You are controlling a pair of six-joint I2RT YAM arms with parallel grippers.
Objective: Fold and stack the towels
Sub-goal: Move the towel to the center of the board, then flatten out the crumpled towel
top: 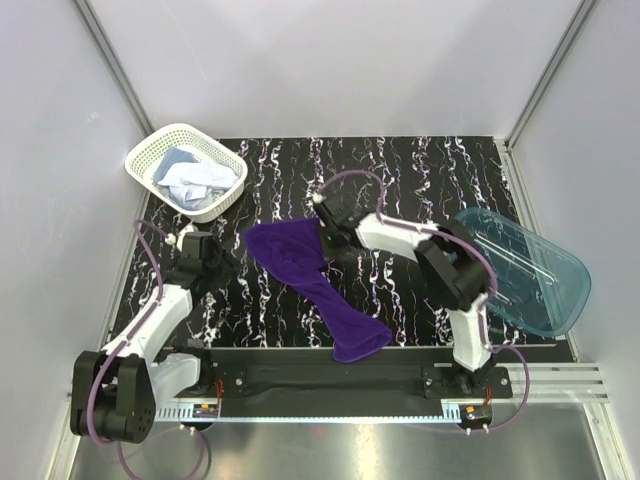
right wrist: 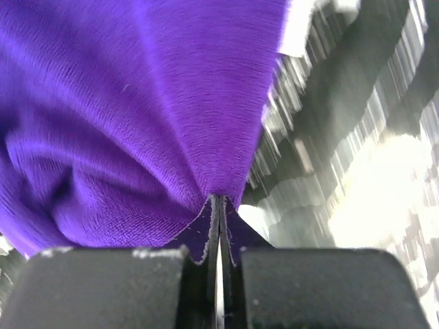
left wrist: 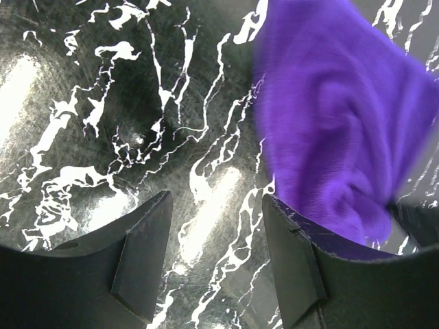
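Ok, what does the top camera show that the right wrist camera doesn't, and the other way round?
Only the top view: the basket holding pale towels, the tub and the left arm. Only the right wrist view: how the right gripper is shut on a pinch of cloth, seen close up. Both: the purple towel and the table.

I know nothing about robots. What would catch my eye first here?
A deep purple towel stretches diagonally across the middle of the black marbled table, one edge pinched in the right tool. The left tool hangs open beside it, holding nothing. A white basket with pale towels sits at the far left corner, a blue tub at the right edge.
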